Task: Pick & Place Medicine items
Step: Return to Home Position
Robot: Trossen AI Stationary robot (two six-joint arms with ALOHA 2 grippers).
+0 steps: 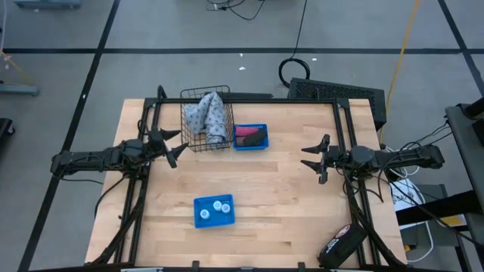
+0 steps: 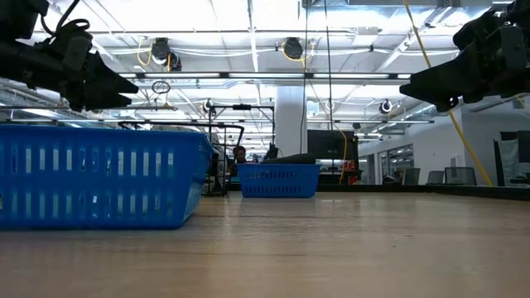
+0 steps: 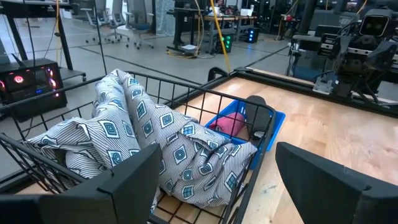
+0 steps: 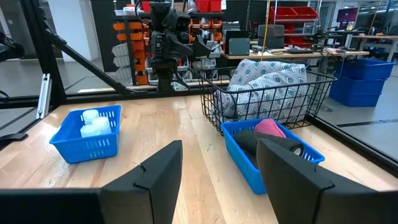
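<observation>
Confirming three white bottles [image 1: 217, 207] in near blue tray [image 1: 199, 221]. Reading left tool [image 1: 175, 146] spread beside wire basket [image 1: 189, 136], right tool [image 1: 311, 157] spread opposite, above table [image 1: 287, 219].

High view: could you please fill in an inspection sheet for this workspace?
Surface: light wooden table top, no spill seen.
Job's things: three small white round bottles in the near blue plastic tray.
Clutter: black wire basket holding grey patterned cloth; far blue plastic tray holding pink item, black item.
Grippers: left gripper and right gripper open, empty, above the table's sides.
Cables: black cable loop on the floor behind the table; yellow cable nearby.
Surroundings: grey floor with dark lines.
</observation>
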